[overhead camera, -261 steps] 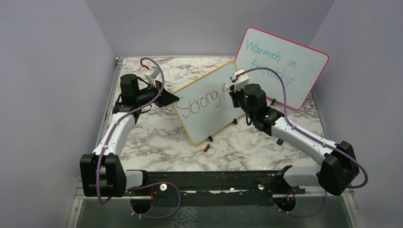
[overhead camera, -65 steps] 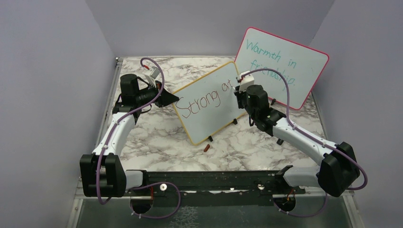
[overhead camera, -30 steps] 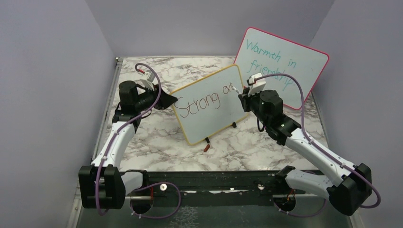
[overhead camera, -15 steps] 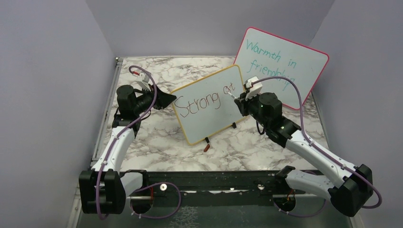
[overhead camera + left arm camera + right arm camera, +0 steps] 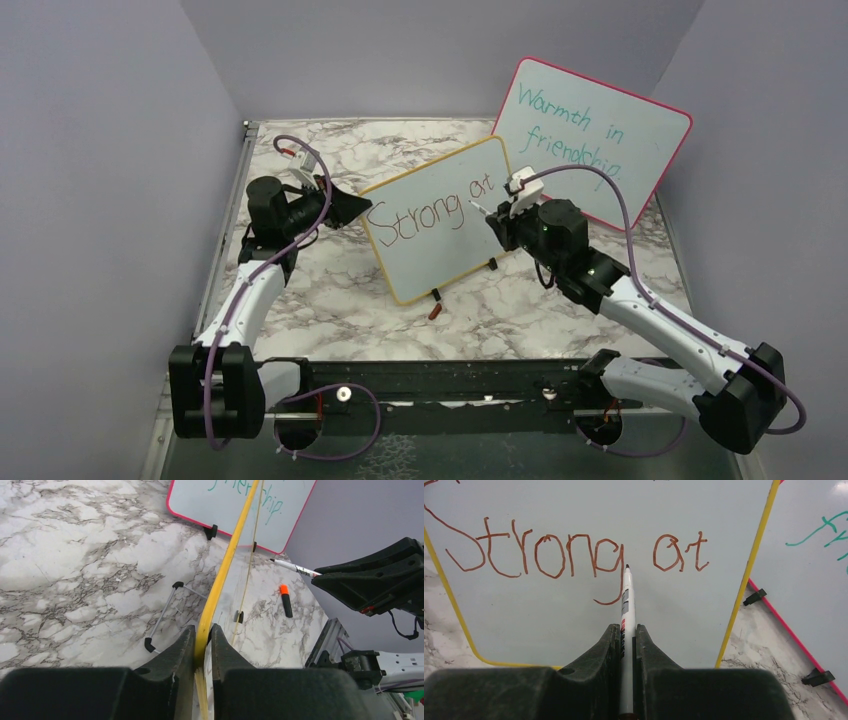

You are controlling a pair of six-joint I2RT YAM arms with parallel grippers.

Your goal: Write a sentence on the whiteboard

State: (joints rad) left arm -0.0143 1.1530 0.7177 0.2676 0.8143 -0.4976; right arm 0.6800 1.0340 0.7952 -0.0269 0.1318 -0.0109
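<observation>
Left gripper [image 5: 203, 631] pinched the whiteboard [image 5: 549, 617]; right gripper [image 5: 626, 629] held the marker [image 5: 626, 597] mid-frame. The sentence [image 5: 574, 555] read "Strong at"; "heart" seemingly due next.

The whiteboard [image 5: 440, 235] stood slanted across the middle of the table [image 5: 330, 300]. The left gripper [image 5: 352, 210] was clamped on its left edge, and its right end stood close to the pink-framed board [image 5: 610, 140], leaving only a narrow gap. Open marble lay in front, broken by a small red-brown piece [image 5: 285, 600] near its foot, while the right gripper [image 5: 497, 222] with its marker [image 5: 626, 595] hung before the board's right half.
</observation>
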